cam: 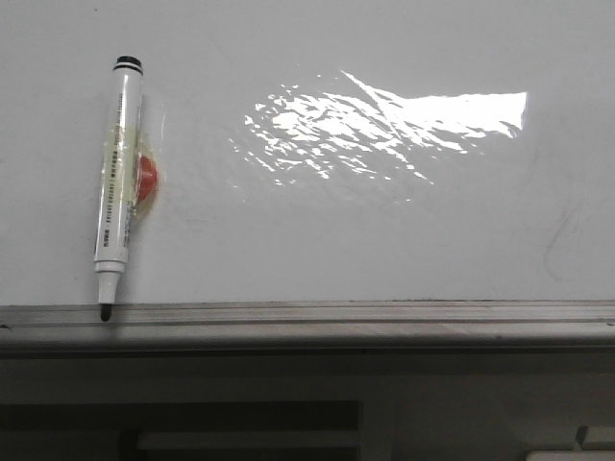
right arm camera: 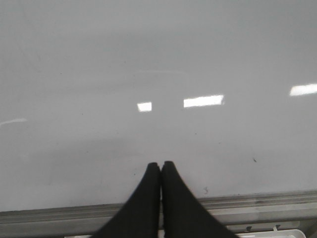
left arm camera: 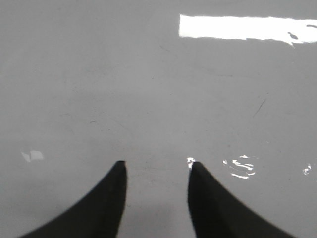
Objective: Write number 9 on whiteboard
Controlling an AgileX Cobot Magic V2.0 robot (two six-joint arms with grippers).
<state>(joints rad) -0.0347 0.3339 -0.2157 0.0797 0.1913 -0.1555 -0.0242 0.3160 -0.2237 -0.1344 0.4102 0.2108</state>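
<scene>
The glossy whiteboard (cam: 365,240) fills the front view, with a bright glare patch and a grey metal edge rail along its near side. No black number 9 shows on it; only faint grey smudges at the right. A white marker (cam: 117,182) with a black tip lies at the left, tip on the rail, against a red and yellow holder (cam: 146,181). Neither gripper shows in the front view. My left gripper (left arm camera: 156,164) is open and empty over bare board (left arm camera: 148,89). My right gripper (right arm camera: 161,164) is shut and empty above the board (right arm camera: 148,74) near the rail.
The grey rail (cam: 384,315) runs along the board's near edge, also seen in the right wrist view (right arm camera: 277,204). Below it lies a dark frame with a pale object (cam: 577,449) at the lower right. Faint smudge marks (cam: 559,235) sit near the right.
</scene>
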